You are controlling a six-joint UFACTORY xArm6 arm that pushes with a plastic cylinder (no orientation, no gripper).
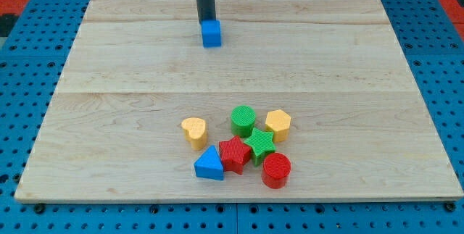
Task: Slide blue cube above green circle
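The blue cube (212,33) sits near the view's top, a little left of centre on the wooden board (109,67). My tip (206,22) rests right behind the cube, at its top-left edge, touching or nearly touching it. The green circle (243,119) stands far below, in a cluster near the view's bottom centre. The cube is well above the circle and a little to its left.
Around the green circle: a yellow heart (194,131) to its left, a yellow hexagon (278,124) to its right, a green star (259,144), a red star (234,153), a blue triangle (209,164) and a red cylinder (276,170) below. Blue pegboard (29,60) surrounds the board.
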